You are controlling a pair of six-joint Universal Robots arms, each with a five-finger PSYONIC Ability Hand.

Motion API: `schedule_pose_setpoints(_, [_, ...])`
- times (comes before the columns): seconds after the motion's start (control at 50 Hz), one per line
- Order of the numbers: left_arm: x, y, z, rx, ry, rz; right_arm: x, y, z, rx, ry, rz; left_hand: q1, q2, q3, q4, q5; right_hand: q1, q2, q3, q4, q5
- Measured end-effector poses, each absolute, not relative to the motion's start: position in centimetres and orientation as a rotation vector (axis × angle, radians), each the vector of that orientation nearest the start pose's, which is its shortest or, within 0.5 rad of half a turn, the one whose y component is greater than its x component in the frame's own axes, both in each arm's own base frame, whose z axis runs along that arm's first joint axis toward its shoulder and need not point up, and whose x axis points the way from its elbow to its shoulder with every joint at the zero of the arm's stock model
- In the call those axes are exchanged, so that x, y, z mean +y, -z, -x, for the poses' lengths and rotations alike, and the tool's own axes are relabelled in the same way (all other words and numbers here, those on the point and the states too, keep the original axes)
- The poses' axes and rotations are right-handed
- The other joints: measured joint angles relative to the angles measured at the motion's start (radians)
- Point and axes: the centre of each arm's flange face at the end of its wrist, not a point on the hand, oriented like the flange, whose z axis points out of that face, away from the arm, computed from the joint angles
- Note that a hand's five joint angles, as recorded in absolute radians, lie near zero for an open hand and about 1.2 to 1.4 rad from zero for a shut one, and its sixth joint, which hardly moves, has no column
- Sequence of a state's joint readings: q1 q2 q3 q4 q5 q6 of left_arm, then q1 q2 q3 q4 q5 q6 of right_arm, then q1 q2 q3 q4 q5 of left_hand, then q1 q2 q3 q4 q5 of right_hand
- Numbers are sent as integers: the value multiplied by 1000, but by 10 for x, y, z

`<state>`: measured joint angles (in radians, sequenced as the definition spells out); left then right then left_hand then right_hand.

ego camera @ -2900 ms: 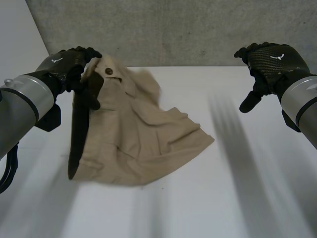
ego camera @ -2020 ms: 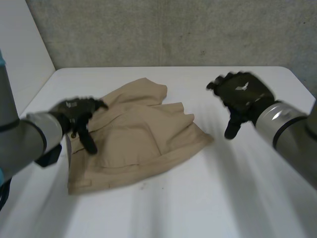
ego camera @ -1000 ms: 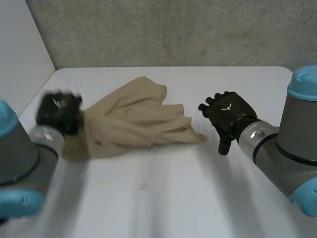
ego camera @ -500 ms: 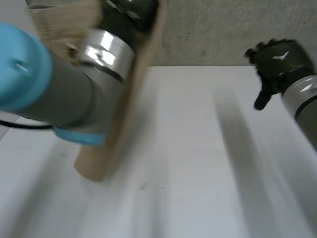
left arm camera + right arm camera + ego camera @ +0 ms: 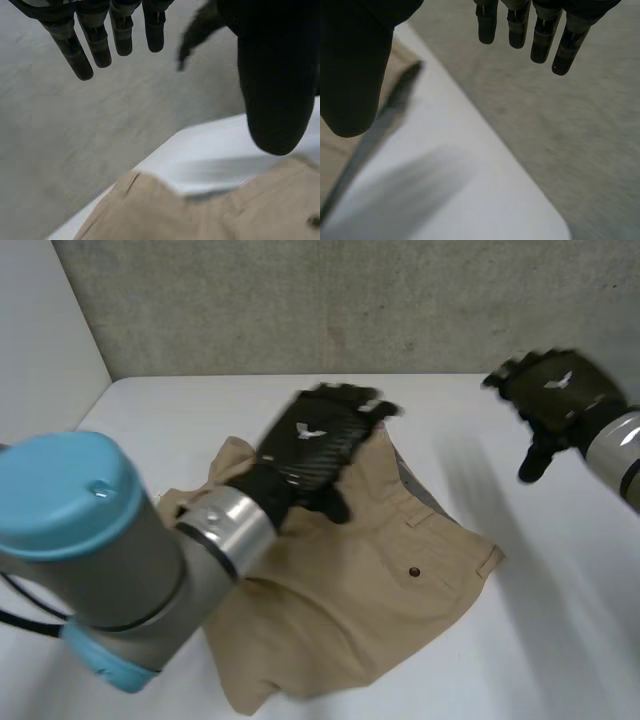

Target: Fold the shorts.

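One arm point(image 5: 140, 570) hides part of shorts point(image 5: 380, 590).

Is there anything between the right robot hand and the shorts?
No. In the head view, just bare white table lies between the right robot hand and the shorts.

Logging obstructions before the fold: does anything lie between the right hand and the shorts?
Nothing visible does. Bare white table separates the right hand from the shorts. The left hand is over the shorts' far side, its fingers straight and holding nothing.
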<state>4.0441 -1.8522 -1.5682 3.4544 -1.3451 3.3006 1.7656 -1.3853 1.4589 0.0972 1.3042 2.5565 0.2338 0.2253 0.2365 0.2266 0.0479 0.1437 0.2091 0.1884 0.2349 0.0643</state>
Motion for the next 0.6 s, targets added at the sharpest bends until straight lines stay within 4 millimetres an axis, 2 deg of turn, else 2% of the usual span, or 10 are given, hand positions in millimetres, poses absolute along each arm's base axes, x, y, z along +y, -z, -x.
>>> schedule_pose_setpoints(0.02, [-193,-244,335,-1706,-1832,924,-290,-264,-220,2107,2006,1270,0,0,0,0,0,0,0,0,0,0])
schedule_pose_setpoints(0.06, [-192,-241,329,-1765,-1830,905,-288,-260,-221,2094,1985,1313,0,0,0,0,0,0,0,0,0,0])
schedule_pose_setpoints(0.12, [-183,-226,306,-1985,-1785,862,-279,-240,-224,2046,1913,1489,0,0,0,0,0,0,0,0,0,0])
schedule_pose_setpoints(0.16, [-179,-220,299,-2061,-1761,853,-275,-233,-225,2030,1888,1549,0,0,0,0,0,0,0,0,0,0])
schedule_pose_setpoints(0.18, [-174,-215,294,-2119,-1736,844,-275,-232,-225,2026,1882,1564,0,0,0,0,0,0,0,0,0,0])
schedule_pose_setpoints(0.2, [-167,-208,288,-2191,-1696,827,-272,-219,-223,2010,1837,1643,5,6,3,6,6,0,0,0,0,0])
schedule_pose_setpoints(0.28, [-147,-191,277,-2347,-1582,746,-273,-194,-217,1968,1746,1753,66,73,60,73,79,22,6,13,1,0])
schedule_pose_setpoints(0.44, [-119,-171,270,-2461,-1410,585,-281,-162,-207,1894,1633,1822,74,85,71,85,87,169,147,171,126,109])
schedule_pose_setpoints(0.6, [-113,-161,270,-2502,-1341,579,-286,-146,-204,1892,1587,1824,90,113,100,112,116,208,194,222,176,156])
